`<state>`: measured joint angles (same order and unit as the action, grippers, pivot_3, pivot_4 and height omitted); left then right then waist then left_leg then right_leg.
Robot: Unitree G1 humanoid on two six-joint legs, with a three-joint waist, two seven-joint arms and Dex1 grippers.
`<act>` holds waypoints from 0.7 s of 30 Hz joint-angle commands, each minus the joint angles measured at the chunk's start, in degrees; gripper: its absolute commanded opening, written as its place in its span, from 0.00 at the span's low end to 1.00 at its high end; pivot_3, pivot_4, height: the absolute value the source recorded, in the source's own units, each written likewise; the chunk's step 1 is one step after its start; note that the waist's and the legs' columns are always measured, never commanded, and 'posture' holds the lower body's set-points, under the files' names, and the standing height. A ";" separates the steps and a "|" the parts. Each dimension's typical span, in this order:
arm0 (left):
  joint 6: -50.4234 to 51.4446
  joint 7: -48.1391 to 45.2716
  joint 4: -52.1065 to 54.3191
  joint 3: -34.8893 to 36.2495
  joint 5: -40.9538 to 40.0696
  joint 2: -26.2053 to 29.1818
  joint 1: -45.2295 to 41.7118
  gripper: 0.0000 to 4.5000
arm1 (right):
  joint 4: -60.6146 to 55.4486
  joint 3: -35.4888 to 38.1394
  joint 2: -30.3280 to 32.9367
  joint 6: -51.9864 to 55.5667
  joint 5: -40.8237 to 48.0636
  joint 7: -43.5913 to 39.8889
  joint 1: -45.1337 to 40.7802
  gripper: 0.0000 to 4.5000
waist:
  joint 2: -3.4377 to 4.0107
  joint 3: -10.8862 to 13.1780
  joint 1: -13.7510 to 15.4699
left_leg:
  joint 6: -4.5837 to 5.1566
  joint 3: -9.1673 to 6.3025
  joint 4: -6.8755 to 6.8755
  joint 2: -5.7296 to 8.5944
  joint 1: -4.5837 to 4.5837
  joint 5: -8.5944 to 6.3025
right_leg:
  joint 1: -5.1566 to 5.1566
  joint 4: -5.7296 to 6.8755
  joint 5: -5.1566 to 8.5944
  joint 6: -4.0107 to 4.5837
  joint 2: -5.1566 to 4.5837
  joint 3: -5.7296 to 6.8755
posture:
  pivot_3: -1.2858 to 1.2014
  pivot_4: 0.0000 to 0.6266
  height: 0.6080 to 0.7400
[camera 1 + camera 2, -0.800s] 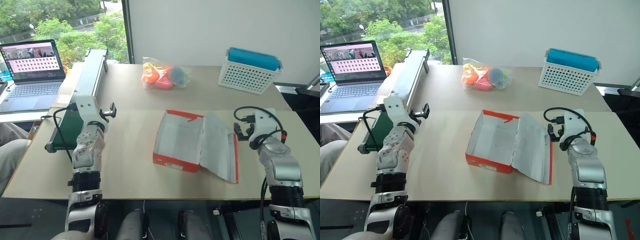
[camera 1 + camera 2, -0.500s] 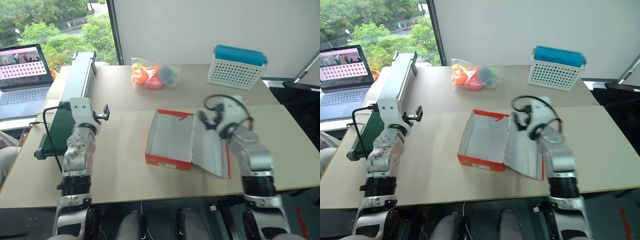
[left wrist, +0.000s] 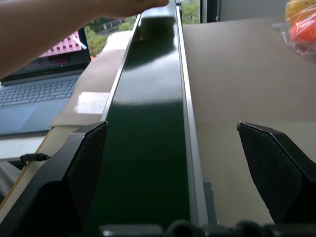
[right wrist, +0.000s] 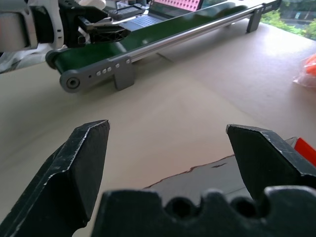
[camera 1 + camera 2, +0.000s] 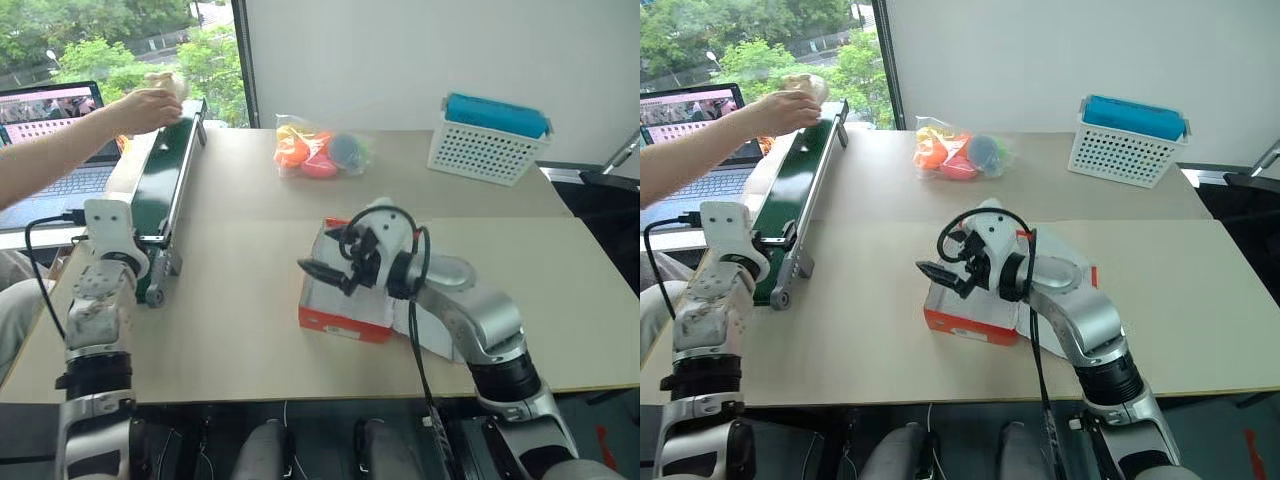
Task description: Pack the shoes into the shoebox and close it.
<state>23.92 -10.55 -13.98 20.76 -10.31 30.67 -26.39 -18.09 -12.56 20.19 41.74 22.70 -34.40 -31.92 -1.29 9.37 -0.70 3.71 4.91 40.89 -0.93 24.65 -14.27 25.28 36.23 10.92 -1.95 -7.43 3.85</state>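
A person's hand (image 5: 145,108) holds one cream-white shoe (image 5: 162,84) over the far end of the green conveyor belt (image 5: 165,180). The orange-red shoebox (image 5: 345,318) lies open at the table's middle, its white inside and lid largely hidden by my right arm. Over the box's near left corner hangs my right gripper (image 5: 325,272), open and empty, pointing left toward the belt. My left gripper (image 3: 172,127) is open at the belt's near end, one finger on each side of it, holding nothing.
A laptop (image 5: 50,110) stands left of the belt. At the back lie a clear bag of orange and pink toys (image 5: 320,150) and a white perforated basket (image 5: 490,145) with a blue top. The person's arm reaches in from the left.
My right arm has swung left across the box to its left corner. My left arm has moved left to the belt's near end. A person's hand with a shoe has come in.
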 commanded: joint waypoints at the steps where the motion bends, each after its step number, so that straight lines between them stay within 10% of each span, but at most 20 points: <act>1: 1.87 -1.00 0.68 0.54 -0.48 1.85 -0.02 1.00 | -3.03 0.38 0.19 -0.14 0.80 -0.97 -0.22 0.99 | 0.00 0.00 0.00 | 0.00 0.00 -0.01 0.00 -0.01 0.00 | 0.00 0.00 0.00 0.00 0.00 0.00 | 0.52 0.24 0.69; 21: 5.56 -3.64 -4.31 -3.12 1.58 4.57 -3.74 1.00 | -2.21 0.11 -0.48 -0.57 -1.81 2.05 1.64 0.99 | -0.03 0.02 0.11 | -0.17 0.01 -0.03 0.01 0.01 0.08 | 0.01 -0.05 0.00 0.01 -0.03 0.00 | 0.52 0.24 0.69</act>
<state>30.06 -14.07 -18.83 17.43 -9.14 33.69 -28.21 -19.12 -12.78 19.74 41.90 21.40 -32.76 -30.36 -1.32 9.39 -0.59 3.54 4.91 40.85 -0.92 24.67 -14.19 25.29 36.18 10.91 -1.94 -7.46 3.85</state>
